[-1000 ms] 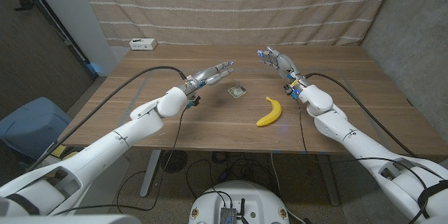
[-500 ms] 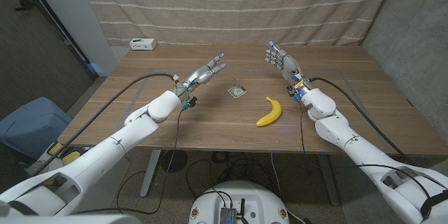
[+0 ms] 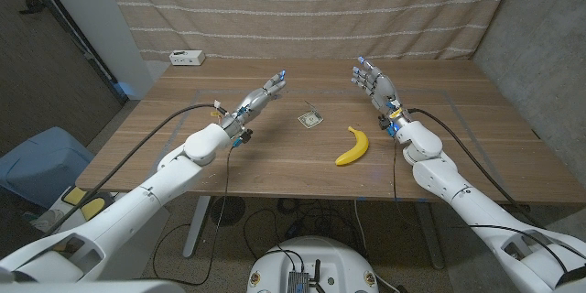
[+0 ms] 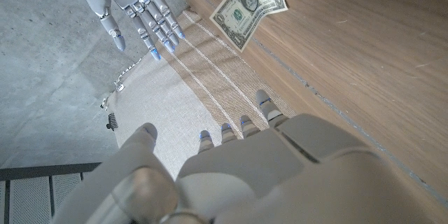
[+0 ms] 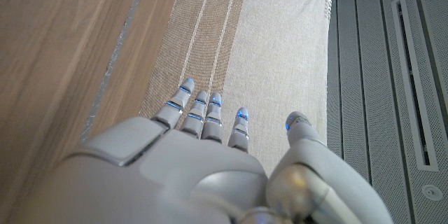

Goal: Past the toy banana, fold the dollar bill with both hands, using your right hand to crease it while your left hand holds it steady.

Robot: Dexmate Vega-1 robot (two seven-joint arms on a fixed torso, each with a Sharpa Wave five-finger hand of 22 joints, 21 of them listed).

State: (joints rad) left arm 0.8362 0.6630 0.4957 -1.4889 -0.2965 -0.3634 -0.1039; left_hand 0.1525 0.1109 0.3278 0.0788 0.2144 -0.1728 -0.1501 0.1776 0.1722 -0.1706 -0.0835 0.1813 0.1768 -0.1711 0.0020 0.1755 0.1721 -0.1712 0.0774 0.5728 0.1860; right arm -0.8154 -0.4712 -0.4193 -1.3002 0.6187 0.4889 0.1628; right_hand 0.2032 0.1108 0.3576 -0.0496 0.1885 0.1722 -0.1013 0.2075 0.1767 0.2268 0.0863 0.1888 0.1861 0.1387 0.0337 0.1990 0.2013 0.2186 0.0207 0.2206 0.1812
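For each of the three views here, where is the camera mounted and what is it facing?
Head view: on the robot's head, looking down at the table; both arms, left hand, right hand.
Left wrist view: behind the left hand, facing the dollar bill.
Right wrist view: behind the right hand, facing the curtain.
Shared: head and left wrist views both show the bill and right hand.

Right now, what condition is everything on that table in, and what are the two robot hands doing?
Dollar bill: lying on the table, not held by either hand.
Toy banana: lying on the table, untouched.
Left robot hand: raised, fingers extended, holding nothing.
Right robot hand: raised, fingers spread, holding nothing.
White box: resting at the table's far left corner.
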